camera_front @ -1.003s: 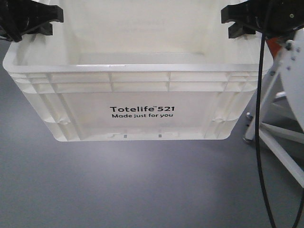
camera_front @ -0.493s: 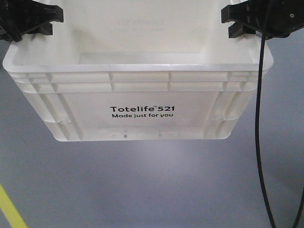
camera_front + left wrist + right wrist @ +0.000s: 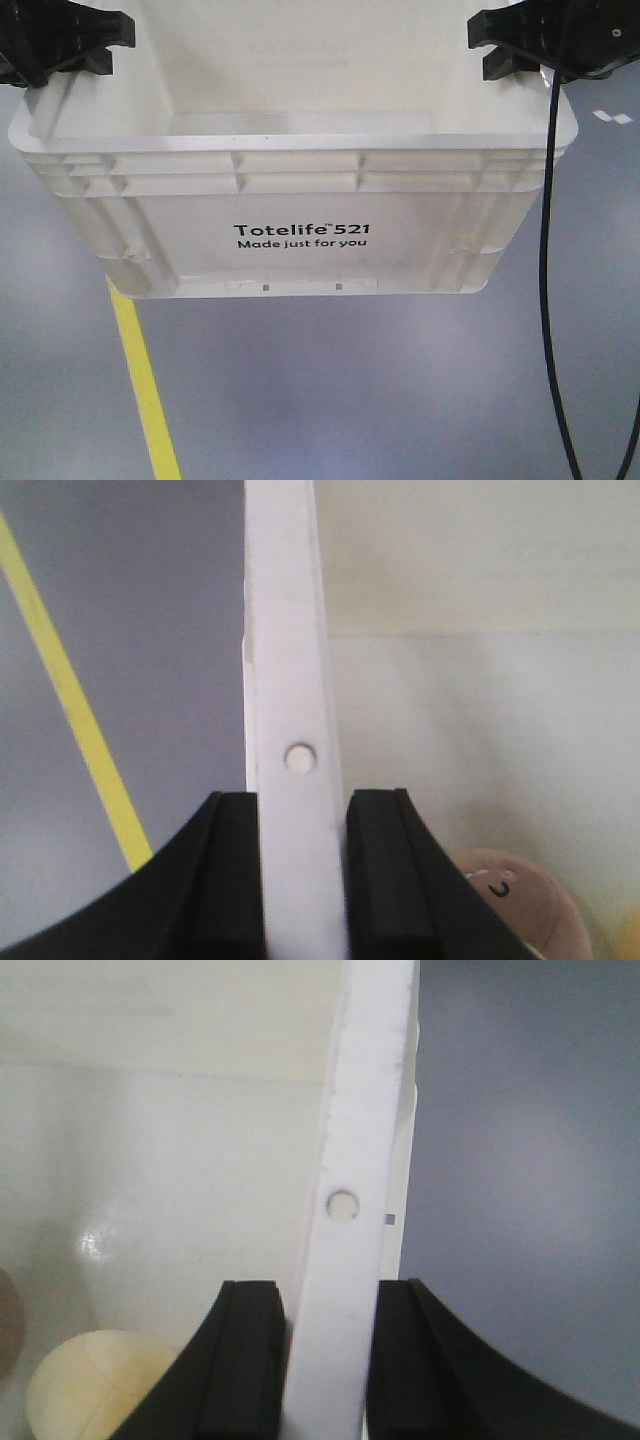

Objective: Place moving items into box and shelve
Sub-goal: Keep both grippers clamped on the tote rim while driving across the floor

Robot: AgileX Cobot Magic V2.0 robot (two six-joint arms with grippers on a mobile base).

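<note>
Box (image 3: 300,200) aloft, in transit
Left gripper (image 3: 300,815) and right gripper (image 3: 328,1305) pinch its rim; yellow line (image 3: 145,390) has slid in beneath: shelving underway.

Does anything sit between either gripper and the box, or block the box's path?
Nothing visible. Left gripper and right gripper clamp the box rim directly; past it only grey floor with a yellow line shows.

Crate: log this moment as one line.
crate: held above floor | left jaws: shut on left rim | right jaws: shut on right rim | inside: pink ball, yellow ball | floor: yellow line
</note>
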